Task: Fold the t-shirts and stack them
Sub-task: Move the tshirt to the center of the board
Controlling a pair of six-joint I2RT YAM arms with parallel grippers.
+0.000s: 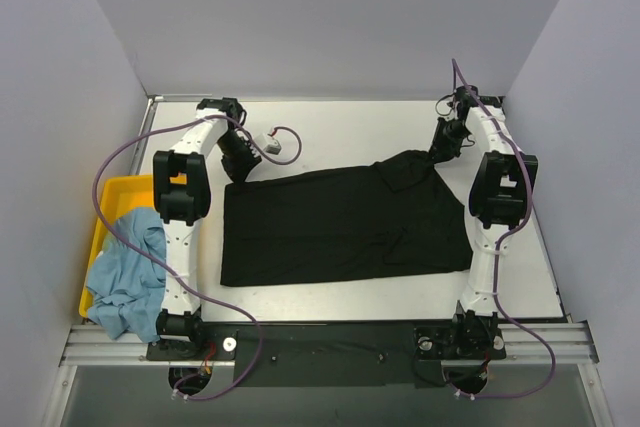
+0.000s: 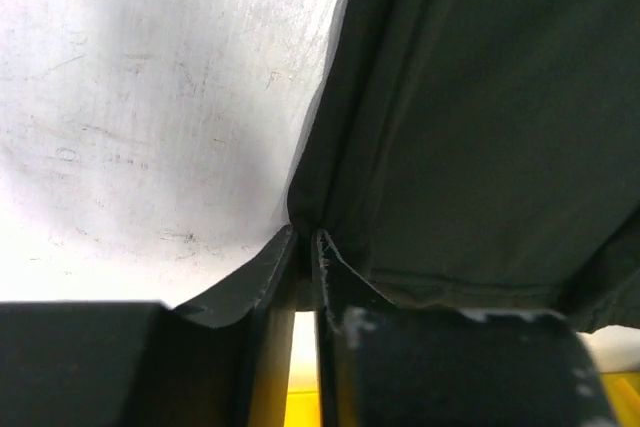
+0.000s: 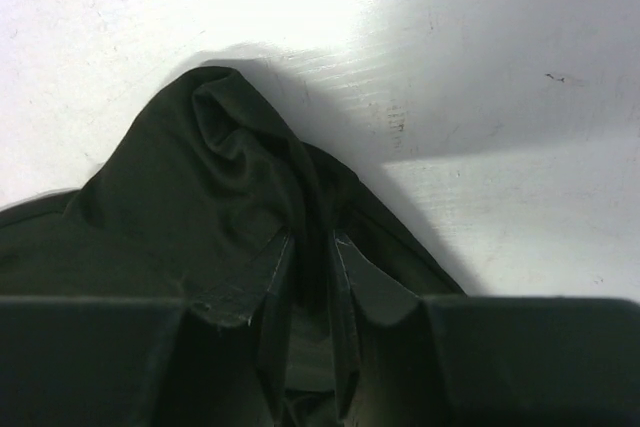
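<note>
black tee (image 1: 345, 227): one, spread mostly flat across the middle of the desk (image 1: 330, 132), long side running left to right, near edge short of the desk's near edge; a few creases right of centre. its far left corner lies at the tips of the left jaws, which stand nearly closed and pinch the cloth edge there, bare desk just left of them. its far right corner is bunched into a raised peak toward the far right corner of the desk, gathered between the right jaws, which are closed narrow on that fold. blue tee (image 1: 128, 272): one, crumpled in a heap at the left edge of the desk, lying in the tray (image 1: 112, 195) and spilling over its near end toward the near left corner; apart from the black tee, with the left arm between them. tray: yellow, far end bare, set against the desk's left edge.
</note>
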